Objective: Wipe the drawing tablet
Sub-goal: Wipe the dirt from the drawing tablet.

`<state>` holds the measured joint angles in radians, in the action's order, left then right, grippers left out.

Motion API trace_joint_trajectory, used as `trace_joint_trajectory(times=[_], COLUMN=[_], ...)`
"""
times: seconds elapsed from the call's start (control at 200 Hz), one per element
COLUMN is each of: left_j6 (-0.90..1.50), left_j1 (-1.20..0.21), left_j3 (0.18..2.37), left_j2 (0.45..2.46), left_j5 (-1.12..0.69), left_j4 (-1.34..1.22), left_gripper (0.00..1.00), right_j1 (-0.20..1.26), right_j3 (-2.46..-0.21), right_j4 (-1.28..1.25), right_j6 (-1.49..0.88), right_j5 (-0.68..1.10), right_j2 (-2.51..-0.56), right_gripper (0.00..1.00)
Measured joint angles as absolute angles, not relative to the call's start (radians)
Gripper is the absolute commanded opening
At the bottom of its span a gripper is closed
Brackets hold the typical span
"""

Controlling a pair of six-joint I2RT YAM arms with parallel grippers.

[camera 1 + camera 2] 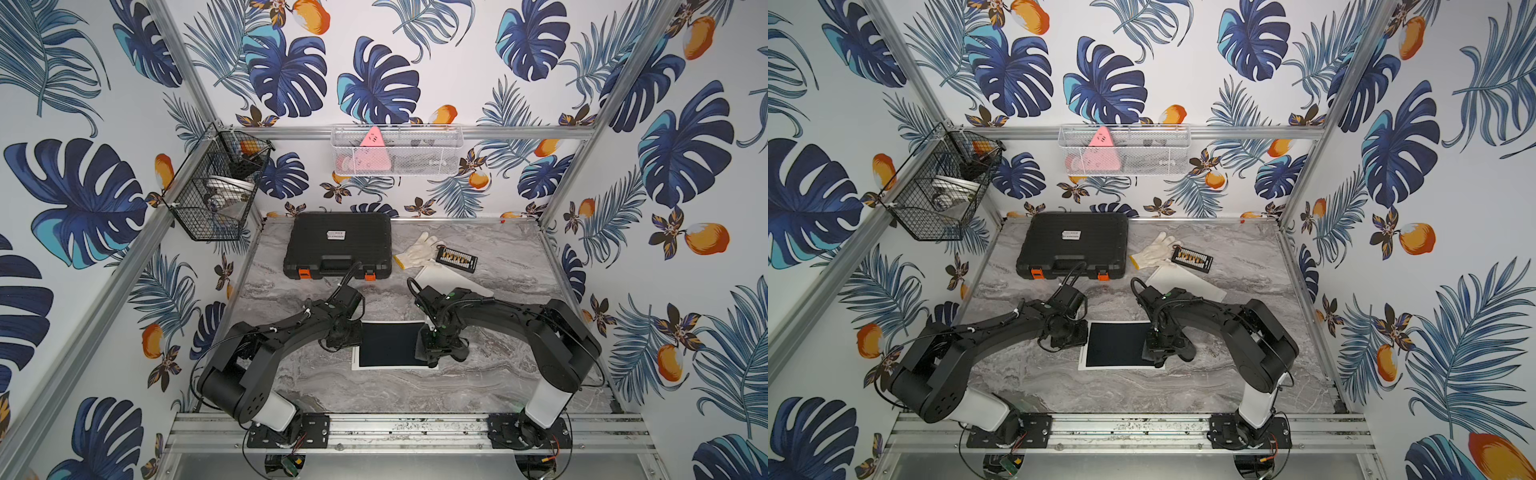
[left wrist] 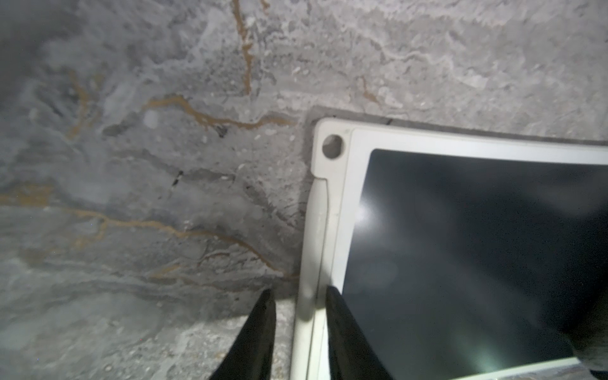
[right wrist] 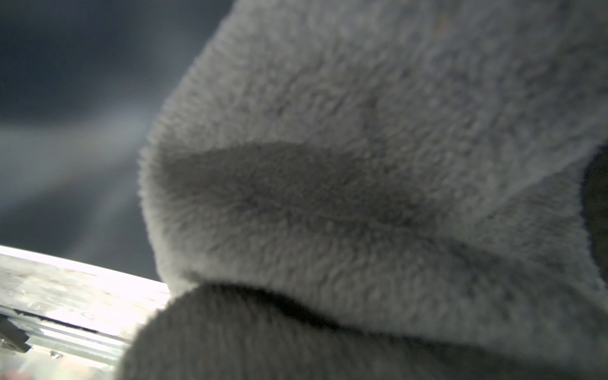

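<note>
The drawing tablet [image 1: 388, 345] [image 1: 1117, 345], a dark screen in a white frame, lies flat near the middle of the marble table. My left gripper [image 1: 356, 338] stands at its left edge. In the left wrist view the gripper [image 2: 299, 296] is narrowly open and straddles the white rim [image 2: 316, 230], with one finger [image 2: 263, 329] over the table and the other on the frame. My right gripper [image 1: 430, 353] is over the tablet's right end, shut on a grey fleecy cloth [image 3: 362, 164] that hides its fingers. The cloth rests against the dark screen [image 3: 65, 82].
A black tool case [image 1: 338, 245] stands at the back. To its right lie a white glove [image 1: 417, 251], a small black board [image 1: 456, 258] and a white sheet [image 1: 449, 280]. A black wire basket [image 1: 216, 195] hangs on the left wall, a white mesh basket [image 1: 397, 151] on the back wall.
</note>
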<state>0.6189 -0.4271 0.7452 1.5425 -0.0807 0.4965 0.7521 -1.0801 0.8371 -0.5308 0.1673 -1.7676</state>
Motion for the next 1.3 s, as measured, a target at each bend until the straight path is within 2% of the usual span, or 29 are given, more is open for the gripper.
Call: trace_joint_trajectory(times=[0.215,0.46,0.575,0.681,0.941,1.171,1.296], left_j6=[0.619,0.619,0.619,0.619,0.619,0.619,0.619], left_j1=[-0.427,-0.427,-0.427,-0.427,-0.427,-0.427,-0.427], left_j3=[0.745,0.745,0.745,0.745,0.745,0.745,0.745], left_j2=[1.542,1.542,1.542,1.542,1.542,1.542,1.542], left_j5=[-0.081,-0.081,-0.081,-0.082,-0.081,-0.081,-0.081], left_j4=[0.496,0.495,0.494,0.494,0.493,0.493,0.493], left_gripper=[0.31,0.31,0.31,0.31,0.31,0.31,0.31], right_j1=[0.870,0.767,0.818,0.870,0.760,0.897,0.847], right_j3=[-1.195,-1.070,-1.117,-1.177,-1.075,-1.196,-1.177], right_j4=[0.864,0.840,0.886,0.875,0.860,0.883,0.859], right_j6=[-0.540,-0.532,-0.532,-0.543,-0.537,-0.549,-0.564], right_j5=[0.134,0.175,0.121,0.142,0.167,0.134,0.154], right_j2=[-1.847,-1.761,-1.787,-1.835,-1.760,-1.838,-1.840], right_gripper=[0.00,0.00,0.00,0.00,0.00,0.00,0.00])
